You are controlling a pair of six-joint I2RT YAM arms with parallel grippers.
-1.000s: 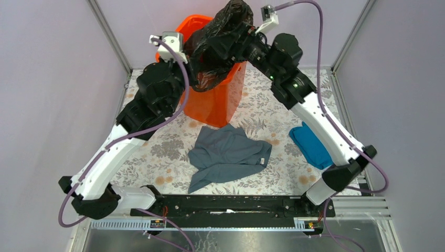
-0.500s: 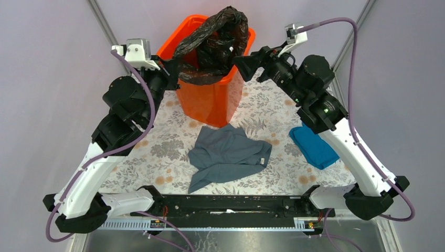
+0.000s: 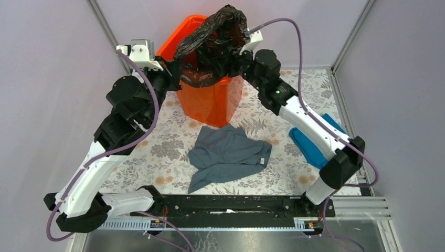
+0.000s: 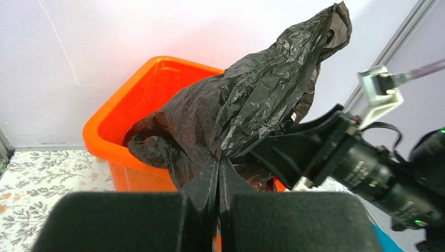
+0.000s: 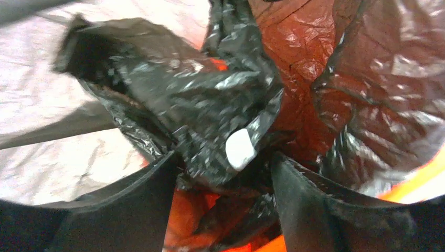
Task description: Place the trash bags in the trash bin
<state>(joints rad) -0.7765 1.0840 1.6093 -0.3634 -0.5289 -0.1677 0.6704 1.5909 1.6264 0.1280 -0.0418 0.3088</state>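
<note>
The black trash bag [image 3: 215, 39] is draped over the orange trash bin [image 3: 210, 102] at the back, partly inside it and bulging above the rim. My left gripper [image 3: 176, 67] is at the bin's left rim, shut on a fold of the bag [image 4: 252, 100]; the jaws meet at the pinch [image 4: 218, 165]. My right gripper [image 3: 235, 53] reaches in from the right. Its fingers [image 5: 152, 194] stand wide apart around a bunch of bag [image 5: 210, 105] with a white label, over the bin's inside [image 5: 414, 181]. The bin's rim [image 4: 131, 89] shows in the left wrist view.
A crumpled grey cloth [image 3: 228, 155] lies on the flowered table in front of the bin. A folded blue cloth [image 3: 315, 144] lies at the right, partly under my right arm. Frame posts stand at the back corners.
My right arm has swung back in from the right, and its open gripper is now in the bag over the bin. My left gripper holds the bag near the left rim, hardly moved.
</note>
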